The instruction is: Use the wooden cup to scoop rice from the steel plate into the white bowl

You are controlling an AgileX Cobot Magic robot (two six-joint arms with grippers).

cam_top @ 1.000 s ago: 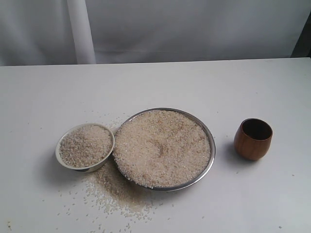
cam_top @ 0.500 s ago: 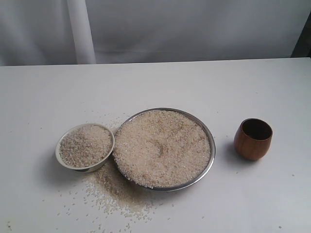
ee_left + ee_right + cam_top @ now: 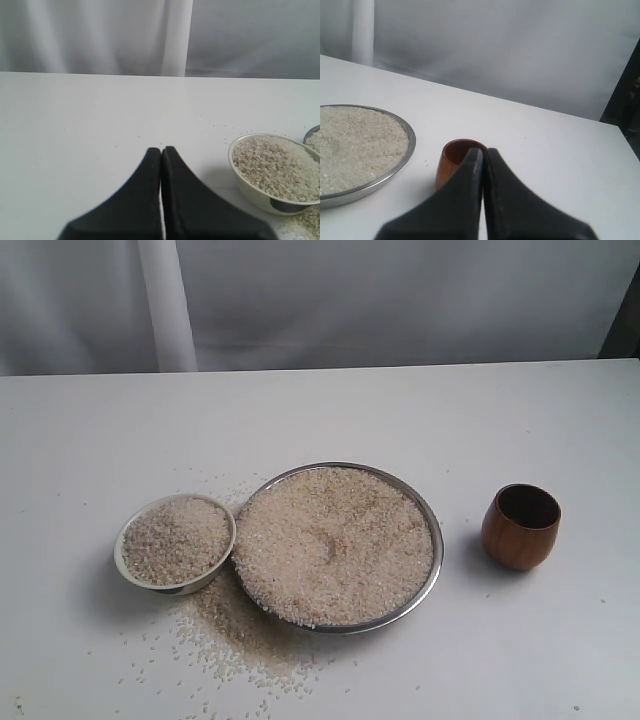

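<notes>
Left gripper (image 3: 161,150) clenched empty near the white bowl (image 3: 252,192), right gripper (image 3: 483,150) clenched empty near the wooden cup (image 3: 521,535); steel plate (image 3: 437,545) between, heaped with rice (image 3: 335,545).

Nothing to read here
No labels, brands or numbers on the wooden cup (image 3: 520,536), white bowl (image 3: 119,558) or steel plate (image 3: 437,540).
</notes>
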